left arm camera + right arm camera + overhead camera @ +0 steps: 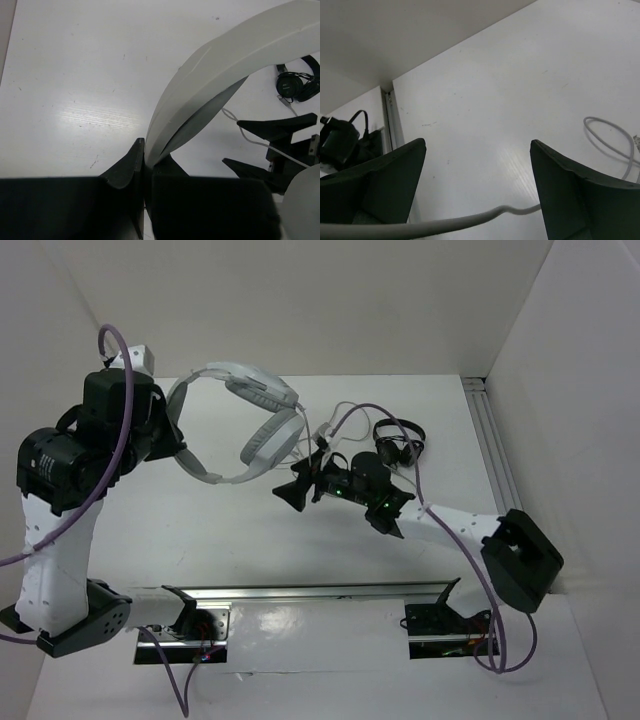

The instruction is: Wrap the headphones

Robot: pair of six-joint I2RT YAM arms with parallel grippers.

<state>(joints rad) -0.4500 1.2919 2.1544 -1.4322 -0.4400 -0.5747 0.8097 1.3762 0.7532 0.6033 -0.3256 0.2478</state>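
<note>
The white and light-grey headphones (245, 425) are lifted above the table at the back left. My left gripper (180, 450) is shut on their wide headband (225, 65), which is pinched between its fingers (132, 165). The earcups (272, 435) hang toward the middle. The thin grey cable (340, 415) trails right from the earcups and crosses low between my right gripper's open fingers (555, 175) without being clamped (485, 217). My right gripper (297, 480) is open and empty just right of the earcups; it also shows in the left wrist view (260, 147).
Small black headphones (400, 445) lie on the table behind the right arm, also seen in the left wrist view (295, 82). A metal rail (490, 440) runs along the right wall. An aluminium bar (310, 592) spans the near edge. White walls enclose the table.
</note>
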